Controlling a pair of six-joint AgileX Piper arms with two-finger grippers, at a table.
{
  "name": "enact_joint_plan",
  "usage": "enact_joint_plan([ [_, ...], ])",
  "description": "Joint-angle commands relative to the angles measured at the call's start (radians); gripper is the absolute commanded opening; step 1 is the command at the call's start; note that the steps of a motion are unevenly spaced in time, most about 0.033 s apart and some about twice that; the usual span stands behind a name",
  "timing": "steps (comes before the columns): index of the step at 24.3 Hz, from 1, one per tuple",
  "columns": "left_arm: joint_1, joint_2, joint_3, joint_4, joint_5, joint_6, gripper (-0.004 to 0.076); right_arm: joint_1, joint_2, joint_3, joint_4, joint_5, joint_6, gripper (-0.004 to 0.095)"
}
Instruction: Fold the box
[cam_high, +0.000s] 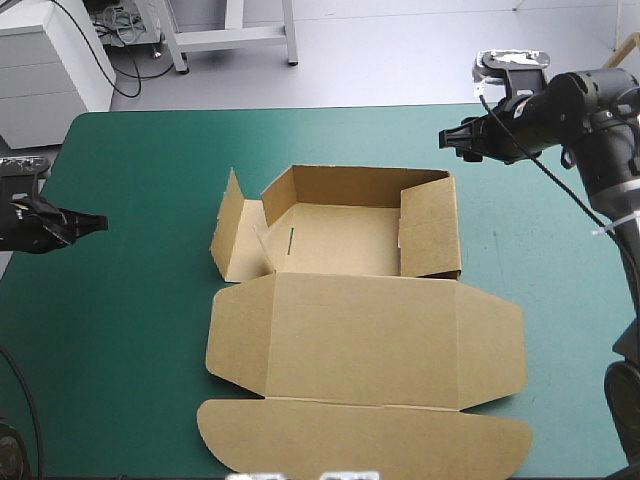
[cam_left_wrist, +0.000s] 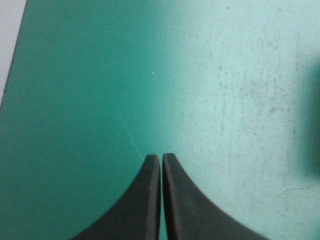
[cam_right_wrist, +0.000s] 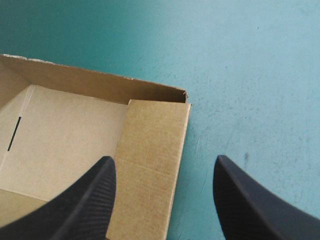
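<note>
I read the teal-green cover (cam_high: 120, 320) as the widest thing in view, and I place the rest by the box.

- The box (cam_high: 365, 330) lies mid-table as an open tray. Its lid panel (cam_high: 370, 340) lies flat on the near side of the tray, ending in a rounded tuck flap (cam_high: 365, 440).
- Tray walls: the far wall (cam_high: 350, 185) is raised and the right wall (cam_high: 432, 232) stands folded up. The left flap (cam_high: 228, 228) leans outward, not tucked.
- The right gripper (cam_high: 445, 138) sits just past the box's far right corner. I see its black fingers partly open, holding nothing. From its wrist camera, the right gripper (cam_right_wrist: 164, 159) looks down on that corner, with the right wall's top between the fingers.
- The left gripper (cam_high: 100, 222) is well off the box's left side, over bare cover. Its fingers are pressed together to a point with nothing between them (cam_left_wrist: 161, 157).
- A thin dark slot (cam_high: 290, 240) marks the tray floor near the left flap.
</note>
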Motion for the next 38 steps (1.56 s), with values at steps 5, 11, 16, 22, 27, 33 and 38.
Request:
enact_joint_plan([
  [5, 0.025, -0.022, -0.035, -0.157, 0.004, 0.066, 0.0, -0.005, -0.032, 0.16, 0.01, -0.036, 0.003, 0.054],
  [11, 0.023, -0.022, -0.035, -0.199, 0.039, 0.077, 0.0, -0.005, 0.036, 0.255, 0.022, -0.096, -0.001, 0.054],
  [16, 0.023, -0.022, -0.035, -0.216, 0.065, 0.095, 0.0, -0.005, 0.122, 0.255, 0.077, -0.144, -0.03, 0.054],
  [22, 0.023, -0.022, -0.035, -0.216, 0.086, 0.095, 0.0, -0.005, 0.216, 0.255, 0.099, -0.159, -0.034, 0.054],
  [27, 0.023, -0.022, -0.035, -0.214, 0.087, 0.113, 0.0, -0.005, 0.242, 0.255, 0.099, -0.183, -0.043, 0.0533],
  [33, 0.023, -0.022, -0.035, -0.213, 0.085, 0.113, 0.0, -0.005, 0.249, 0.255, 0.098, -0.179, -0.077, -0.0007],
  [38, 0.023, -0.022, -0.035, -0.213, 0.1, 0.113, 0.0005, -0.005, 0.253, 0.255, 0.098, -0.175, -0.071, -0.0019],
])
